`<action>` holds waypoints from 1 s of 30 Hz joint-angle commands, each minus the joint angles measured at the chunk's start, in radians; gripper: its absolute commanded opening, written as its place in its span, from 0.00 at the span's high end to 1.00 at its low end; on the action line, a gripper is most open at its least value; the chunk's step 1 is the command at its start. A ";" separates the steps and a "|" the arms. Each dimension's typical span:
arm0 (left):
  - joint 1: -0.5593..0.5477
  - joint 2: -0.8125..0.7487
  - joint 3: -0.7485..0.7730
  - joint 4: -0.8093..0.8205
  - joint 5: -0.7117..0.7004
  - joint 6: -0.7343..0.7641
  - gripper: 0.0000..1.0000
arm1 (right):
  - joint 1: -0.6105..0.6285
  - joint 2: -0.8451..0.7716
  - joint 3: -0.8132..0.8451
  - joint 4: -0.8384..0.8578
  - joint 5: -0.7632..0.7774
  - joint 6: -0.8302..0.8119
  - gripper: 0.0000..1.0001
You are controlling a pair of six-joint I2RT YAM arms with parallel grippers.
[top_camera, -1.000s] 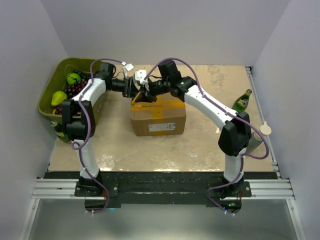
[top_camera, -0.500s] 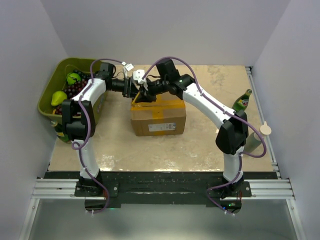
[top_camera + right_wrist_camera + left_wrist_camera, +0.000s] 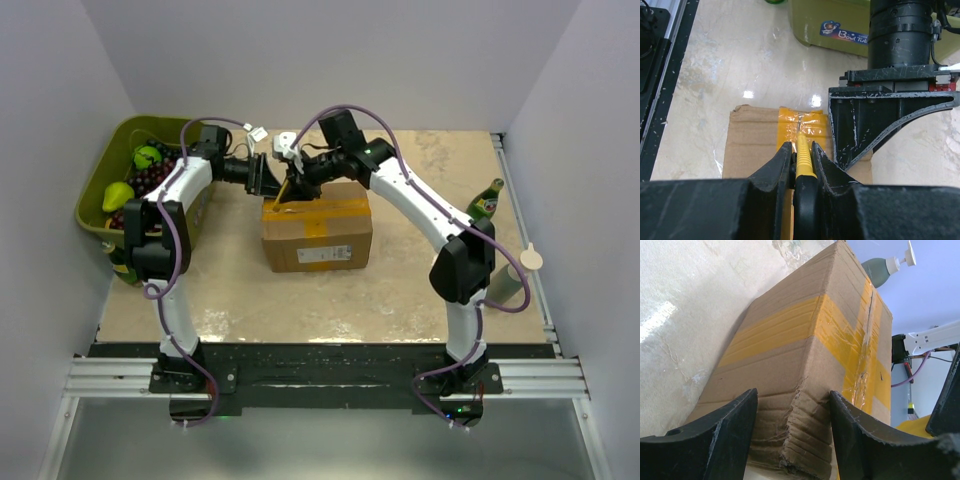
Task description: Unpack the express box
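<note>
At the upper left of the top view sits a green bin (image 3: 97, 226) of fruit. Just right of it, the left claw (image 3: 262, 176) reaches to the box (image 3: 317, 236) at centre frame, meeting its upper-left corner. In the left wrist view its fingers (image 3: 732, 422) stand well apart and that crumpled corner lies between them (whether they press the cardboard or only flank it, I cannot tell). Yellow tape (image 3: 840, 335) runs over the box along its seam.

The right claw (image 3: 290, 182) hangs over the same corner, just beside the left claw. It is clenched on a thin yellow tool (image 3: 803, 152), fingers tight on both sides of it. The tool's tip points down onto the tape at the box's left edge, right at the seam, and the box lies directly below the claw.

At the right edge of the table (image 3: 400, 290) stand a green bottle (image 3: 487, 201) and, lower, a pump bottle (image 3: 514, 276), well apart from the box.
</note>
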 commanded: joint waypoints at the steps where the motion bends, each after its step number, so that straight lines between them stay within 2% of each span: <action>1: -0.003 0.036 -0.011 -0.020 -0.104 0.015 0.38 | -0.031 -0.002 0.034 -0.062 0.047 -0.006 1.00; 21: -0.003 0.044 -0.011 -0.020 -0.112 0.021 0.38 | -0.091 -0.038 -0.021 -0.068 0.058 0.043 1.00; 30: -0.003 0.048 -0.008 -0.021 -0.112 0.026 0.38 | -0.113 -0.013 0.017 -0.131 0.062 0.040 1.00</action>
